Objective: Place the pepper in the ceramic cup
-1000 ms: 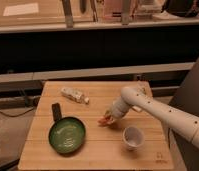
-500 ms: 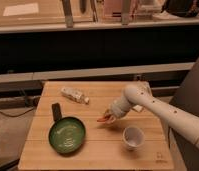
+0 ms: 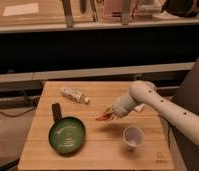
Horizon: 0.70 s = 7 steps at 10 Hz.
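Note:
The small orange-red pepper [image 3: 102, 117] hangs in my gripper [image 3: 108, 114], lifted well above the wooden table [image 3: 98, 152] near its middle. The gripper is shut on the pepper's right end. The white ceramic cup [image 3: 133, 137] stands upright on the table to the lower right of the gripper, apart from it. My white arm [image 3: 158, 105] reaches in from the right.
A green pan [image 3: 67, 135] with a black handle sits at the front left of the table. A clear plastic bottle [image 3: 75, 95] lies on its side at the back left. A dark wall and ledge run behind the table.
The gripper has lifted the pepper well off the table. The cup, pan and bottle have not moved.

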### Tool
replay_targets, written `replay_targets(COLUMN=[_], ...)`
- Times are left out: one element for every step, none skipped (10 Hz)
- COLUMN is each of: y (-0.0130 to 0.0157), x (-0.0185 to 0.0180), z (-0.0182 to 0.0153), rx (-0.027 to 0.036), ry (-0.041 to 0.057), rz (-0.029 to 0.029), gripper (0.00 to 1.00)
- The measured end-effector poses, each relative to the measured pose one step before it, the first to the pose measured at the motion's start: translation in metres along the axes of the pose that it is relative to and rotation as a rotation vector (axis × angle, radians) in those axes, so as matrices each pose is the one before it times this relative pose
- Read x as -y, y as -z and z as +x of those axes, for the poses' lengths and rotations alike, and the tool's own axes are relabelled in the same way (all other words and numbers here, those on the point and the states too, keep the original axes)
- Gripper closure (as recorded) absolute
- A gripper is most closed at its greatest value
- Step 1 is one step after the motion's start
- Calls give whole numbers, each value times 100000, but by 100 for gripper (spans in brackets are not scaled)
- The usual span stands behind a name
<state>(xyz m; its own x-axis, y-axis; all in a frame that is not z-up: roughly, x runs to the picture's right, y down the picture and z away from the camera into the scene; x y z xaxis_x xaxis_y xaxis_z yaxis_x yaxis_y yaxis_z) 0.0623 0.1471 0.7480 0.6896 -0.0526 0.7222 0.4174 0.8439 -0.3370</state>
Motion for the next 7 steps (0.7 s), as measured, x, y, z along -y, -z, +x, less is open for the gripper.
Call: replay_targets(y=[582,522,962,649,497,815,430], x=[-2,-120,-129,-222,-165,-241,-308], z=[-519,-472,-765,-393,-315,-577,-193], rx=[624,659,876,564,410,638,436], ry=[-11,-158,-350,-815,-528,-829,-916], rz=[635,635,1003,565,324,400,292], gripper=[100,100,100,100,100,100,100])
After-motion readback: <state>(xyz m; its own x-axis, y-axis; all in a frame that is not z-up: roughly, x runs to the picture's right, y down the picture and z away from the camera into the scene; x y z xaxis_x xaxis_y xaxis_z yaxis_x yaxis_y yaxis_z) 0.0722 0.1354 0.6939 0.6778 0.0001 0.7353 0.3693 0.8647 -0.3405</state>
